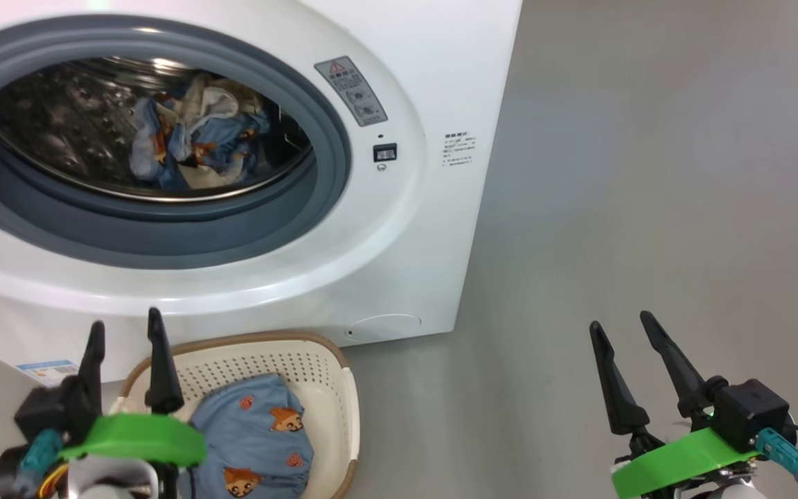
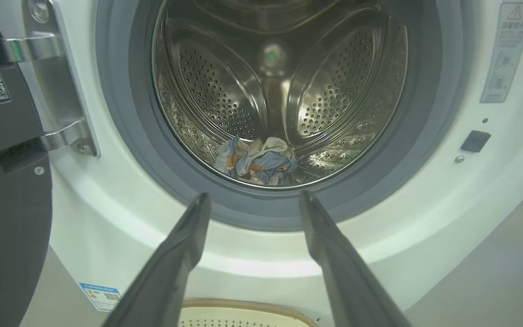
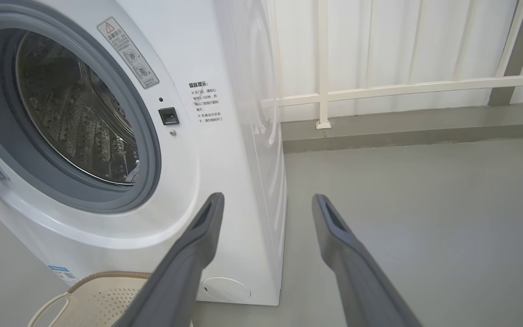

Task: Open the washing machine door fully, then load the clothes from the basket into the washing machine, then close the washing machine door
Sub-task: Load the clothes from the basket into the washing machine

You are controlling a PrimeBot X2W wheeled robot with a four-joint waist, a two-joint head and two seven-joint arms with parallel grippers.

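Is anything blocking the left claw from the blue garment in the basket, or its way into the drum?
Nothing visible. The light blue cartoon-print garment lies uncovered in the cream perforated basket by the open left claw, and the glossy black door is swung aside from the steel drum.

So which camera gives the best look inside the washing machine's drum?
The left wrist view: it looks straight into the drum, showing the perforated steel walls and the clothes at the bottom. The head view looks in from above at a slant; the right wrist view sees it sidelong.
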